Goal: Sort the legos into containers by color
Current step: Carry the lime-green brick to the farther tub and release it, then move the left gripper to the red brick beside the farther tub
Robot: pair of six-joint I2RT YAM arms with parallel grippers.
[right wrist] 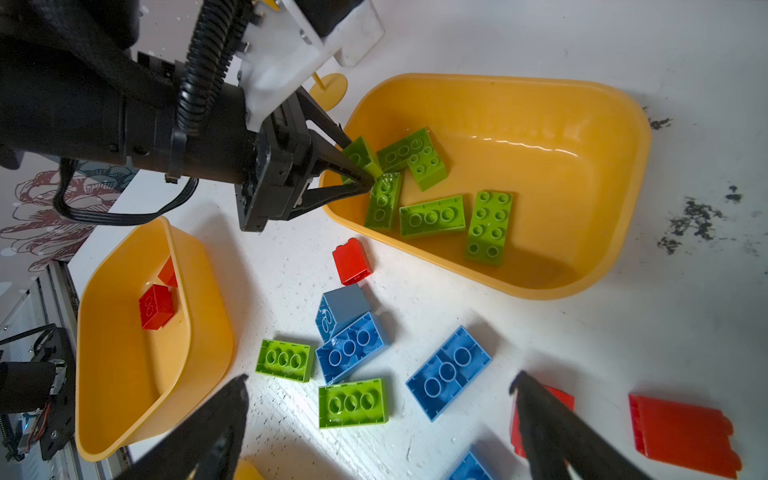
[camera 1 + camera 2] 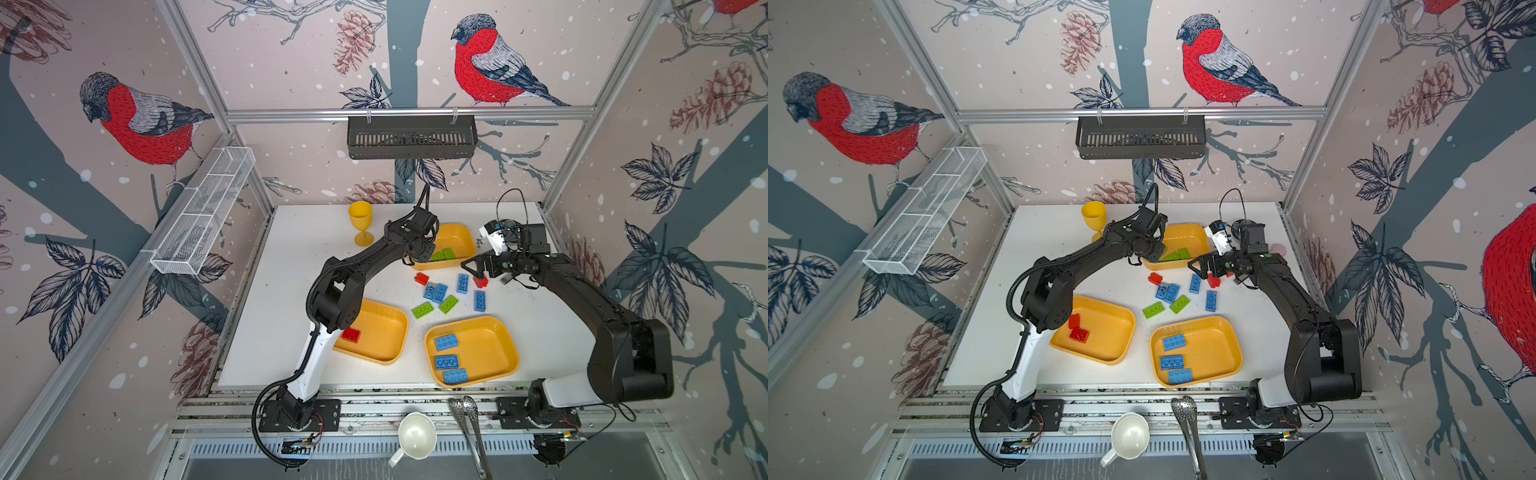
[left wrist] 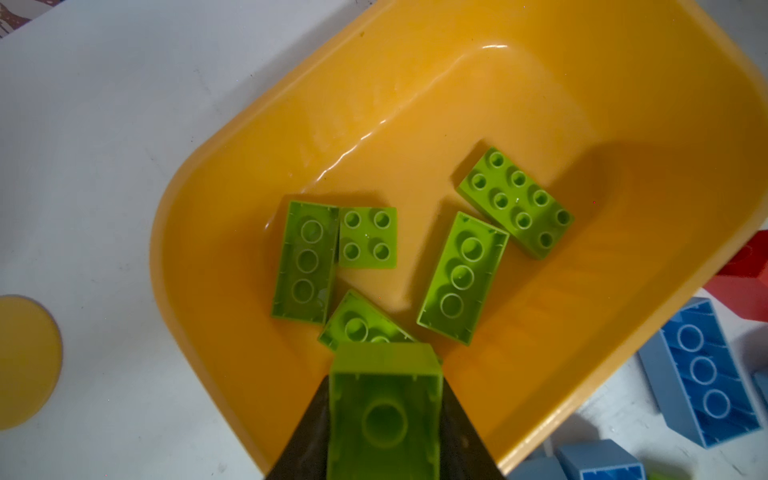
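Looking at your left pincer [image 1: 361,168], you find it pinching a green brick [image 3: 384,415] by its two long sides, hollow underside turned towards the wrist camera. It hangs just above the near-left corner of the far tray [image 2: 461,237]. That tray is the green one: five green bricks [image 3: 463,278] lie on its floor, some studs up and some flipped, so the held piece is here because its colour belongs here. The step in hand, as I judge it, is the release. The brick sits over the corner rather than the middle, so you may want it a touch further in. Otherwise it could clip the rim and tumble onto the bench [image 2: 291,291].

Your right pincer [image 1: 380,379] is spread wide and holds nothing. It hovers high at the right edge of the loose pile, well above a red brick [image 2: 481,282], which looks like its next pick. That one would belong in the near-left tray [image 2: 386,332], where two red bricks [image 2: 1079,333] lie. The near-right tray [image 2: 490,345] holds three blue bricks [image 2: 446,342].

Unsorted on the bench between the trays are another red piece [image 2: 421,278], several blue pieces [image 2: 463,283] and two green pieces [image 2: 422,309].
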